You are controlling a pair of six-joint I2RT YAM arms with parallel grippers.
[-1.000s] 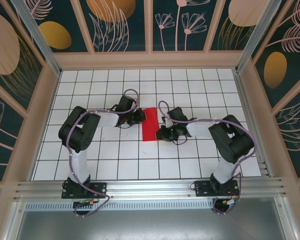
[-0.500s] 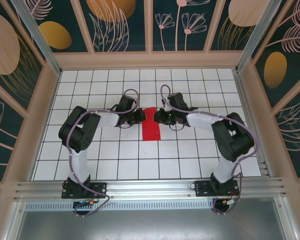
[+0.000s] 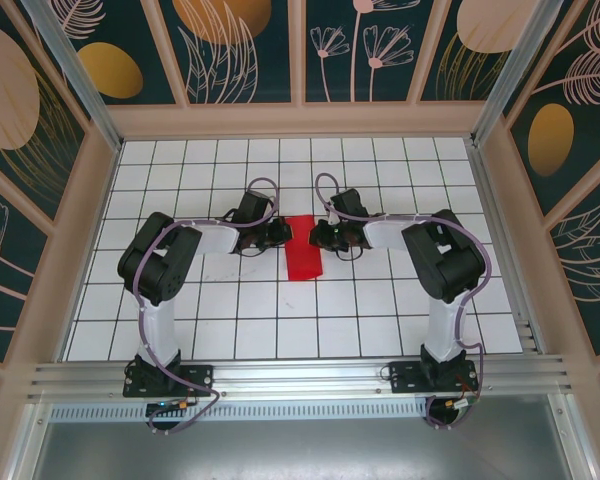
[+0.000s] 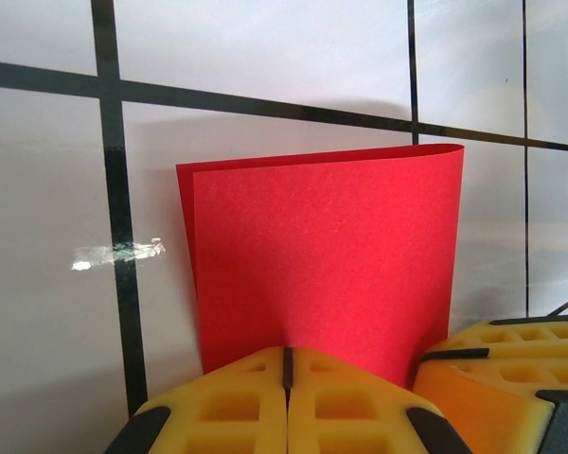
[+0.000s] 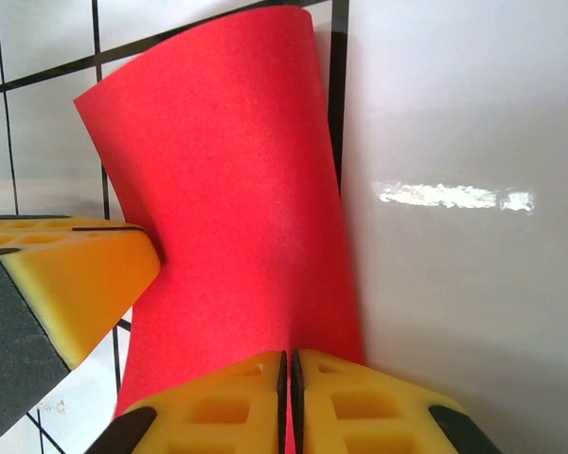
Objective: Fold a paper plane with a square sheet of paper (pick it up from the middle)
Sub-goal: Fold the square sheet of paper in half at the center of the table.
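Now the right gripper (image 3: pixel 319 236) sits higher along the right edge of the square sheet of paper (image 3: pixel 303 258) than it did a second ago, when it was down by the near right corner. It has slid up to face the left gripper (image 3: pixel 280 235) across the sheet, and the red shape looks about as wide as before.

The left gripper is pinched shut on the paper; the right one is slightly open, pressing on it. On the left wrist camera, the yellow pads (image 4: pixel 237 407) meet with the red sheet (image 4: pixel 322 255) rising from between them, two layers showing at its left edge. On the right wrist camera, the slightly open fingers (image 5: pixel 360 407) press on the bowed sheet (image 5: pixel 237 189).

This likely means the first half fold is made and being held and evened.

The paper lies in the middle of the white grid table (image 3: pixel 200 300), between the two grippers. It is a doubled strip with its long axis running away from the arm bases. It has no nose yet, so it points nowhere.
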